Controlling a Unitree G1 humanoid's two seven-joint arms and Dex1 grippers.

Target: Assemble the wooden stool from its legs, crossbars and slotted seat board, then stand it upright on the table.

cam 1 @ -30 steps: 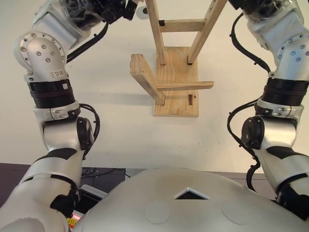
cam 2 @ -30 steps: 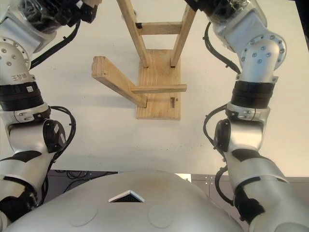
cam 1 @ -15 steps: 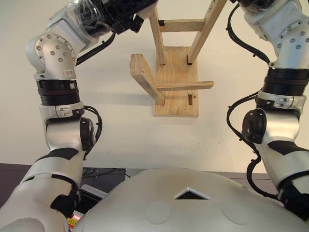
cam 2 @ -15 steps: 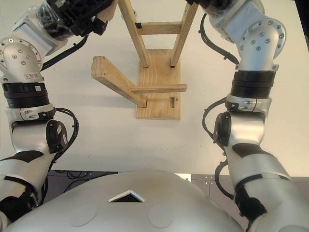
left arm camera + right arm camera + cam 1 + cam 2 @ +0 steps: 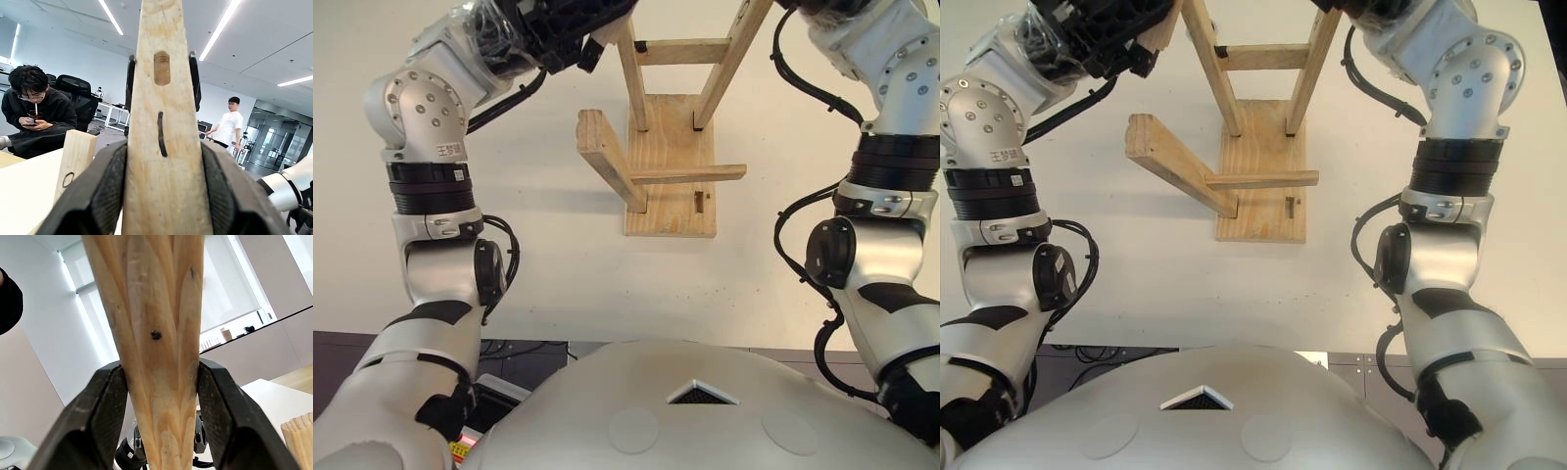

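The slotted seat board (image 5: 671,211) lies flat on the white table (image 5: 529,255). Two legs (image 5: 631,78) (image 5: 724,69) stand in its far slots, joined by a crossbar (image 5: 680,51). A third leg (image 5: 605,155) leans left from the near left slot, with a crossbar (image 5: 690,174) sticking out to the right. The near right slot (image 5: 698,204) is empty. My left gripper (image 5: 161,68) is shut on another wooden leg (image 5: 1163,29), held high beside the far left leg. At the top of the far right leg, my right gripper (image 5: 159,382) is shut on the leg my left gripper holds.
The table's near edge (image 5: 705,338) runs just in front of me. Both arms arch high over the stool from either side. There is bare table left and right of the seat board.
My left arm has swung inward, bringing its leg close to the far left leg. My right arm has shifted a little at the top. The stool parts have not moved.
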